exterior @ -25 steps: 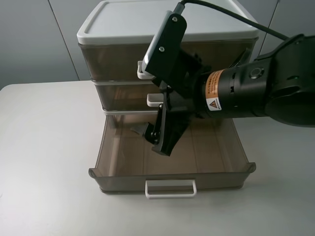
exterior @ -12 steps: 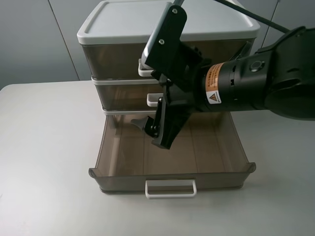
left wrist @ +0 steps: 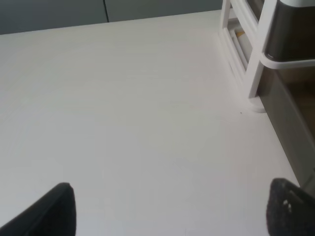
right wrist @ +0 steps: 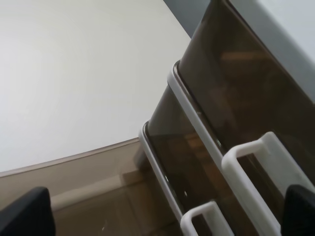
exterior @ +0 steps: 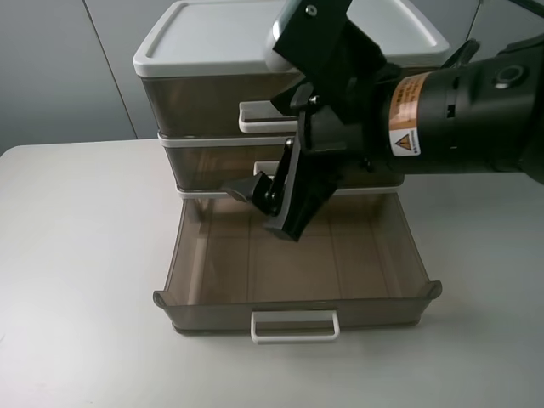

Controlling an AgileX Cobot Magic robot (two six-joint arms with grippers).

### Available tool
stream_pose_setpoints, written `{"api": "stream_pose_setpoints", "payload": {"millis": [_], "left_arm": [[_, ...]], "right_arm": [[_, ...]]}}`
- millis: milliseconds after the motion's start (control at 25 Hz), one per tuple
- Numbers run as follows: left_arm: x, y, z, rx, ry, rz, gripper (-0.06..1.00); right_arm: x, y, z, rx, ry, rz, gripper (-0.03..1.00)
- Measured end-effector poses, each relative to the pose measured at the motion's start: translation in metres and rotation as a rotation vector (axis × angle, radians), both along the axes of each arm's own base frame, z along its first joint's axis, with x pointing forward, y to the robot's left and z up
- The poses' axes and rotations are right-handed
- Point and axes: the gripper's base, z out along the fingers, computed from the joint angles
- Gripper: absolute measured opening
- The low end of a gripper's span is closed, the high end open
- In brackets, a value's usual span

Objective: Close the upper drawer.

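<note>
A white-framed cabinet [exterior: 212, 34] of three smoky-brown see-through drawers stands at the back of a white table [exterior: 76, 255]. The upper drawer [exterior: 195, 102] sits in the top slot under the white lid. Its long axis runs side to side across the high view and its tall front faces the camera. A white loop handle [exterior: 259, 117] lies level across that front, partly hidden by the arm. The front looks about flush with the frame; whether it is fully home cannot be told.

The thick black right arm [exterior: 459, 119] reaches in from the right. Its right claw [exterior: 262, 212] tilts down and leftward in front of the middle drawer [exterior: 204, 166], above the pulled-out bottom drawer [exterior: 212, 310]. The fingers are spread wide, released and grasping nothing.

In the left wrist view, the left claw [left wrist: 172, 211] hangs over bare table beside the cabinet's foot, likewise spread wide and grasping nothing.
</note>
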Motion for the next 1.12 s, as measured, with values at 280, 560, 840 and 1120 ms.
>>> {"api": "stream_pose_setpoints", "payload": {"millis": [280,560,840,1120], "left_arm": [[0.000,0.000,0.000,0.000,0.000,0.000,0.74],[0.000,0.000,0.000,0.000,0.000,0.000,0.74],[0.000,0.000,0.000,0.000,0.000,0.000,0.74],[0.000,0.000,0.000,0.000,0.000,0.000,0.74]], "right_arm": [[-0.027,-0.050,0.025,-0.092,0.128,-0.179,0.70],[-0.072,-0.111,0.051,-0.046,0.252,-0.276,0.70],[-0.119,-0.164,0.040,0.051,0.293,-0.277,0.70],[-0.147,-0.193,0.024,0.200,0.288,-0.230,0.70]]}}
